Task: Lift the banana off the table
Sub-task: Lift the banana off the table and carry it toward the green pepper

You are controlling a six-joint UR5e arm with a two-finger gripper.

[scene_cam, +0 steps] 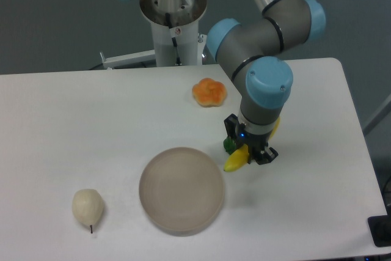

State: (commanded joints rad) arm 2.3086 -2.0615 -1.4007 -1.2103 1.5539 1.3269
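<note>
The yellow banana is held in my gripper above the white table, right of the round plate, running from lower left to upper right. Its lower end sticks out below the gripper and a bit of its far end shows behind the wrist. My gripper points down over the banana's middle. One dark finger stands on its upper-left side and the other finger on its lower-right side. The jaws look closed on the banana. The banana is held clear of the table. The wrist hides the contact points.
A round beige-grey plate sits just left of the banana. A lumpy orange fruit lies behind the gripper. A pale pear is at the front left. The arm's base stands at the table's back edge.
</note>
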